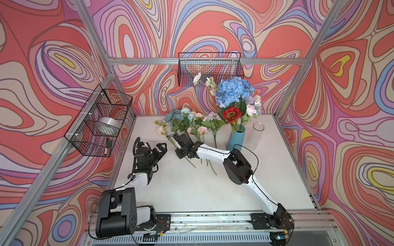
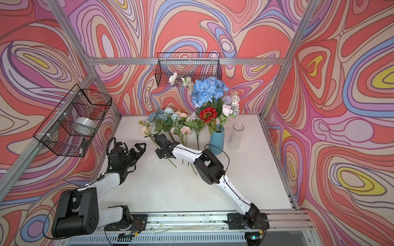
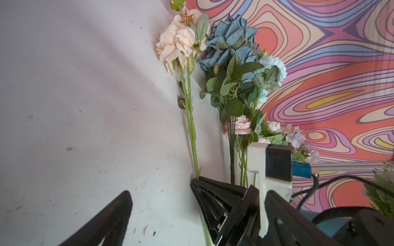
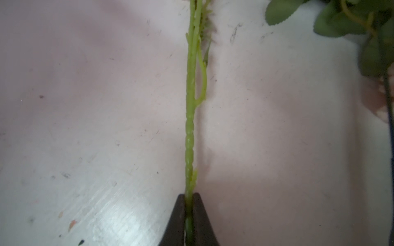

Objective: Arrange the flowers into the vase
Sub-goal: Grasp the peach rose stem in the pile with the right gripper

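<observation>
jaws of your right gripper (image 4: 188, 199) are pinched tight on a green stem (image 4: 189, 138), one tip on either side with only the stem between them. from the tips the stem runs out along the white table (image 4: 85, 127), forks once, and ends in the cream blooms (image 1: 161, 129) at the far left of the loose pile. you also get those blooms in the left wrist view (image 3: 177, 42). you cannot tell whether the stem is clear of the table.

in both top views the right gripper (image 1: 173, 140) sits left of the middle, its arm stretched over from the near right. your left gripper (image 1: 163, 149) stands wide and holds nothing. it is just left of the right one, apart from it, over bare table.

right of the gripped stem the other bunches lie with their heads to the far side: roses (image 1: 174, 116), then pink blossoms (image 1: 201, 129). right of those the vase (image 1: 235, 139) stands upright with the hydrangea (image 1: 233, 89), the red daisy (image 1: 232, 114) and pale sprigs in it. a glass jar (image 1: 254, 136) stands just right of the vase. a wire basket (image 1: 100, 121) hangs on the left wall.
</observation>
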Robot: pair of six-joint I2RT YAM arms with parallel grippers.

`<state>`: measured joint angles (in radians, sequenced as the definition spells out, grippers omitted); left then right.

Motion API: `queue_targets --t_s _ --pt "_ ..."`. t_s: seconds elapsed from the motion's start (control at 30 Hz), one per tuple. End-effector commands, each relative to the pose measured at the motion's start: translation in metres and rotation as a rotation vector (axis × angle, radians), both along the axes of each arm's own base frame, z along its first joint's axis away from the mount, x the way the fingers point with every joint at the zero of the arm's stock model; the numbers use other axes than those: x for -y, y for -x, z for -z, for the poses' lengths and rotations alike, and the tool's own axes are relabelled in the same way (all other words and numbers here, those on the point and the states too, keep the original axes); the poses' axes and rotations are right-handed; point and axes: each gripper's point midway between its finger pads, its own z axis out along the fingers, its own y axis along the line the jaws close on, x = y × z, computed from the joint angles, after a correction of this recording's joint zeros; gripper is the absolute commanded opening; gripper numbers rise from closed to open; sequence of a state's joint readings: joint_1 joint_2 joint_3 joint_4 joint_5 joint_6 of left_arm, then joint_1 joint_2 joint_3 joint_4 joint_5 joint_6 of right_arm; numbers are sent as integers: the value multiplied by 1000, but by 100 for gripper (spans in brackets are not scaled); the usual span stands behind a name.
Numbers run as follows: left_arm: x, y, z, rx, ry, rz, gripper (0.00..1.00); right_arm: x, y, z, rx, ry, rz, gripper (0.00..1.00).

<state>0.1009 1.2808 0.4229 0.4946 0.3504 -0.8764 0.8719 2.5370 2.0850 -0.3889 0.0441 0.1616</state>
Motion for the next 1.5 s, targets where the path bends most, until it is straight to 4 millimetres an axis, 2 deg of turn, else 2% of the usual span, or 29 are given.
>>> queue_targets --t_s 0.0,0.17,0.4,0.53,0.57,0.67,0.77,0.83,0.97,1.1,1.37,1.47 --pt "1 -2 -10 40 17 7 100 12 10 7 -5 74 -29 0" --pt "6 -4 -16 68 23 34 100 41 35 -2 7 102 -67 0" --pt "16 -8 -25 132 53 77 100 111 92 13 -99 229 -76 0" --pt "15 -9 -28 144 45 73 100 134 112 12 -157 252 -45 0" --pt "15 -8 -30 148 45 71 100 135 114 7 -165 248 -38 3" --pt "14 -7 -32 152 41 62 100 124 113 -13 -171 205 -51 28" --pt "13 -5 -34 154 35 59 100 107 102 -35 -143 163 -69 36" --pt "13 -4 -35 154 29 59 100 97 91 -42 -114 155 -71 38" --pt "12 -3 -37 161 20 57 100 83 66 -42 -51 180 -55 38" --pt "14 -3 -40 167 20 63 100 70 50 -37 -27 197 -54 37" --pt "14 -3 -39 171 17 66 100 63 39 -5 -45 254 -53 34" --pt "14 -3 -41 177 21 66 100 63 39 4 -55 265 -51 27"
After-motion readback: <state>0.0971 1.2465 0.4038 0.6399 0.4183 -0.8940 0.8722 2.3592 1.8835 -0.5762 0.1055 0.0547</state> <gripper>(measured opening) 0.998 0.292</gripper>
